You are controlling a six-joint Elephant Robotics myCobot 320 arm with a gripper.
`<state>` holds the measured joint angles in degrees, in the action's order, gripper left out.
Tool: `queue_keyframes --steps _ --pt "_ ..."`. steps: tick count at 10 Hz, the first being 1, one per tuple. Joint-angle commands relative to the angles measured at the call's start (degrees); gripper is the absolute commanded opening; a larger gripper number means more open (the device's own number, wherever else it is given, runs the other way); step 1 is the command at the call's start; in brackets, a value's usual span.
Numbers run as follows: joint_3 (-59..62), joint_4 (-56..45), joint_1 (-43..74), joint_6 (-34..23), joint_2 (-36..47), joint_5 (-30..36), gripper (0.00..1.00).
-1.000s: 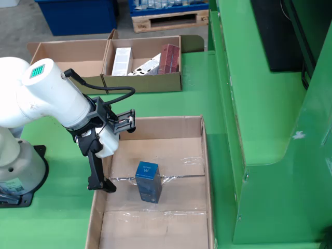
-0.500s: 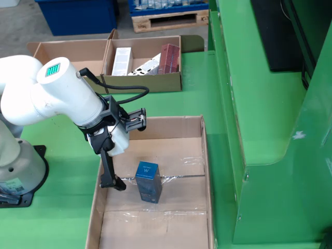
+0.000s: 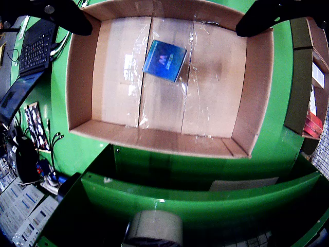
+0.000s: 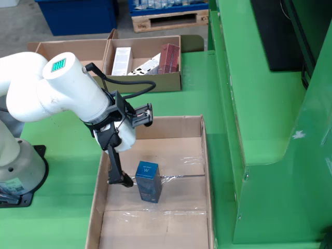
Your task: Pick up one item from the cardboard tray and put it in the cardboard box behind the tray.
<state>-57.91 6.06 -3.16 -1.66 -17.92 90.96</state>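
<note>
Over tray [image 4: 199,155] | gripper [image 3: 164,15] fingers spread, empty | approach step | box [image 3: 164,60] at 12 o'clock | next: descend, straddle it.

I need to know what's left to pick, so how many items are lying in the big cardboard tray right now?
1: a blue box stands near the middle of the cardboard tray, on the taped seam. The tool's finger beside it hides a little of the floor.
</note>
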Motion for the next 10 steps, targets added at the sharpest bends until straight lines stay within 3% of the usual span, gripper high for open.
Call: queue_keyframes --steps 1,3,4,5,6,10 --pt "10.81 -2.58 0.34 -0.71 -4.37 0.27 1.0" --pt "15.81 -4.63 0.34 -0.93 -7.36 0.31 1.0" --pt "35.74 -13.76 0.43 -1.58 -18.32 0.38 1.0" --pt "35.74 -13.76 0.43 -1.58 -18.32 0.38 1.0" --pt "57.91 -22.96 0.58 -2.04 -29.84 0.36 1.0" --pt "57.91 -18.66 0.62 -2.21 -31.2 -0.03 1.0"
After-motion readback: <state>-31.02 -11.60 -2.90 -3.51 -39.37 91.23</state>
